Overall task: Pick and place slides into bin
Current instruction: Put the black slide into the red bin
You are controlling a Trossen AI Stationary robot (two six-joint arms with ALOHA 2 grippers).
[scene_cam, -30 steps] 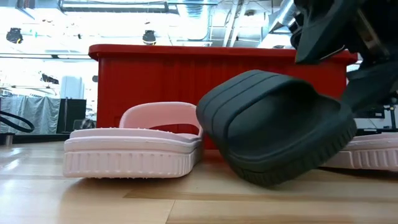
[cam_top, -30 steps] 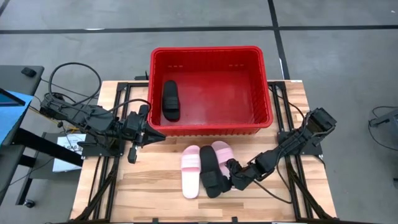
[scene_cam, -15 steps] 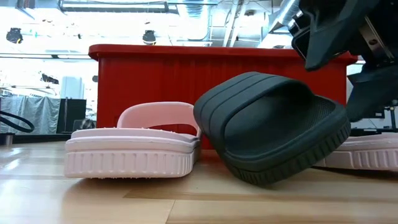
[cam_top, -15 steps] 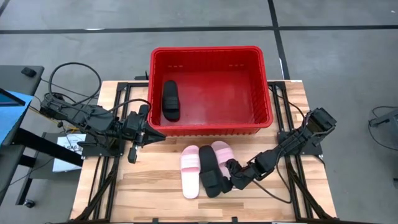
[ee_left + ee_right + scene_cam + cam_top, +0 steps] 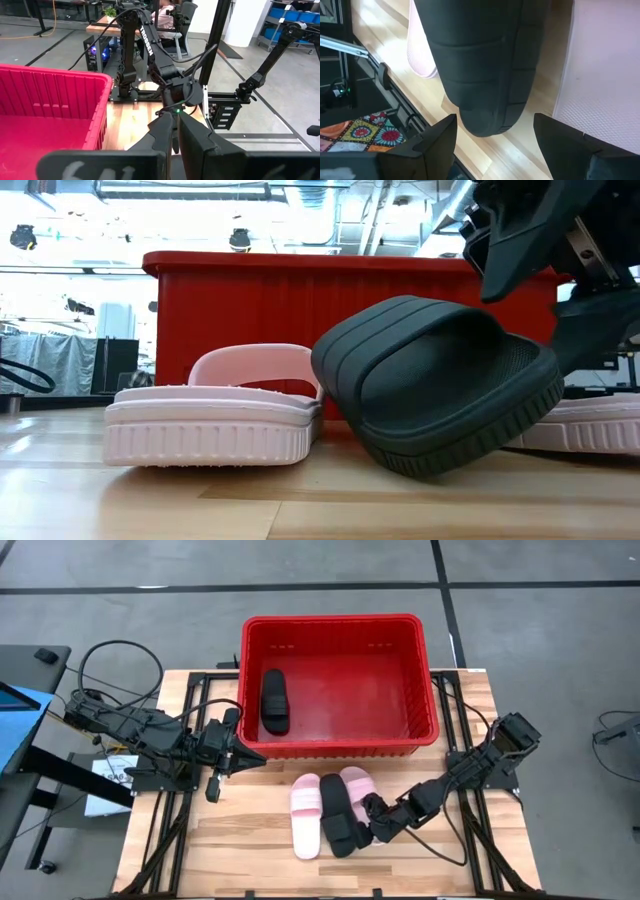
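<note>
Spread wide around the tilted black slide [image 5: 340, 815] between two pink slides [image 5: 306, 813] before the red bin [image 5: 340, 686]: right gripper [image 5: 372, 827]. Beside the bin, pinched shut: left gripper [image 5: 255, 756].

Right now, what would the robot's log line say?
right gripper: at tilted black slide, between pink slides | left gripper: waiting beside bin | binned: one black slide

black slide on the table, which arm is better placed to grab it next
Right. The right pincer is open at the black slide between the two pink ones, fingers either side of it. The left pincer waits at the bin's near left corner.
</note>
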